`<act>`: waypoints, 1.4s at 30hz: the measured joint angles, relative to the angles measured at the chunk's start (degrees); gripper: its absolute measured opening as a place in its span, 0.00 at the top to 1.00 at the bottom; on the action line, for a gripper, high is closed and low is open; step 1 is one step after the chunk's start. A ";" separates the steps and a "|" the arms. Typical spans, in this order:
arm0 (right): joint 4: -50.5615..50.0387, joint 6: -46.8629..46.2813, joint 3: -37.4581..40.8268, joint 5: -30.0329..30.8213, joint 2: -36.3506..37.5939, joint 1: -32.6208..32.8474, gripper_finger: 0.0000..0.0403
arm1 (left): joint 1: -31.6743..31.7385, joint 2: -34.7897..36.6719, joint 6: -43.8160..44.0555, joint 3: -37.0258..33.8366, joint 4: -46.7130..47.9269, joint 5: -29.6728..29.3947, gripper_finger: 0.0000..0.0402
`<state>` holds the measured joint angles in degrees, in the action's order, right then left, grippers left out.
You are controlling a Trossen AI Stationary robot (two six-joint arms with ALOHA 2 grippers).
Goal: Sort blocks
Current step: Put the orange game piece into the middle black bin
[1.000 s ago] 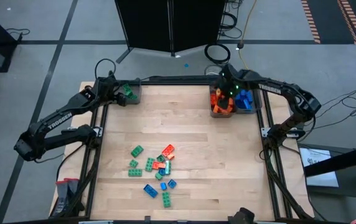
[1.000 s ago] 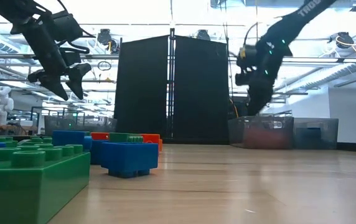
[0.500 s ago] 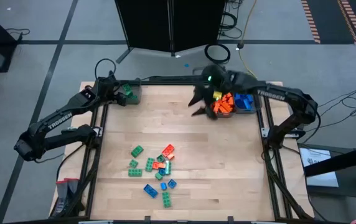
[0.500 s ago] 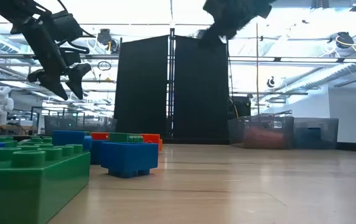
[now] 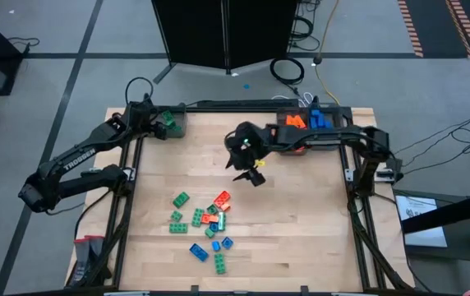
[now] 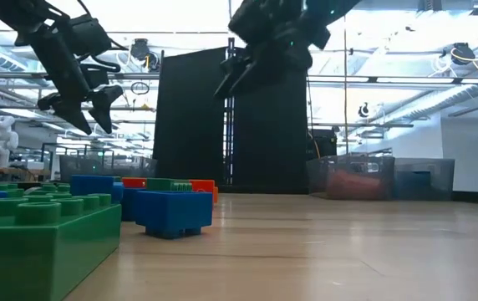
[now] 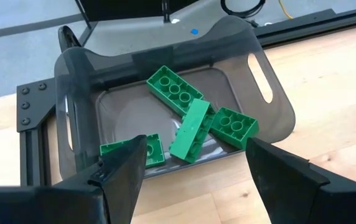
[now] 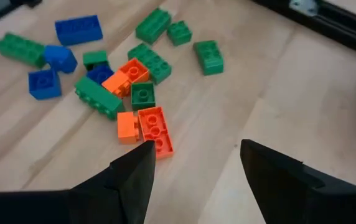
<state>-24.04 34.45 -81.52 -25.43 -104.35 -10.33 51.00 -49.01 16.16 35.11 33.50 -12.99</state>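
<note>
Loose blocks (image 5: 206,224) in green, orange and blue lie in a heap on the wooden table, left of its middle and toward the near edge; they also show in the right wrist view (image 8: 125,74). My right gripper (image 5: 250,171) hangs open and empty above the table's middle, on the far right side of the heap (image 8: 195,148). My left gripper (image 5: 159,122) stays open and empty over the grey bin (image 7: 265,81) at the far left corner. Several green blocks (image 7: 193,127) lie on that bin's floor.
Two more bins stand at the far right, one with orange blocks (image 5: 294,123) and one with blue blocks (image 5: 321,119), partly under my right arm. A black metal frame (image 5: 354,205) runs around the table. Bare wood lies right of the heap.
My right gripper has swung from above the orange bin at the far right toward the table's middle and the heap, rolling about its own line as it went. The blocks and my left arm have kept still.
</note>
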 joint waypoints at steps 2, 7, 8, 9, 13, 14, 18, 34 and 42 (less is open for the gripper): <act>0.37 1.33 0.00 0.00 -1.71 0.57 0.43 | 0.00 -0.01 0.00 0.00 0.02 0.00 0.31; 3.76 2.79 0.00 -0.03 -5.84 1.82 0.43 | 0.00 -0.11 -0.02 0.00 -0.02 0.00 0.31; 4.88 2.89 0.00 -0.05 -6.50 1.97 0.43 | 0.00 -0.11 -0.02 0.00 0.02 0.00 0.31; 6.14 2.89 -0.04 -0.13 -7.11 2.13 0.43 | 0.00 -0.11 -0.02 0.00 0.02 0.00 0.31; 8.79 2.87 -0.04 -0.08 -9.14 2.68 0.43 | 0.00 -0.11 -0.03 0.00 0.00 0.01 0.31; 8.90 2.90 -0.04 -0.08 -9.36 2.82 0.43 | -0.02 -0.11 -0.02 0.00 0.00 0.02 0.31; 9.43 4.18 -0.04 -0.18 -10.08 3.12 0.43 | -0.02 -0.11 -0.04 0.00 0.02 0.02 0.31; 11.38 4.01 -0.07 0.09 -14.64 5.27 0.43 | 0.00 -0.20 1.53 -4.70 -0.33 0.39 0.31; 13.32 4.16 -0.09 0.22 -16.93 5.24 0.43 | 0.02 -0.20 1.53 -4.70 -3.21 0.37 0.31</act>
<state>-10.72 38.61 -81.60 -25.21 -121.28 -5.08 51.02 -49.21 17.70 30.41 30.28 -12.62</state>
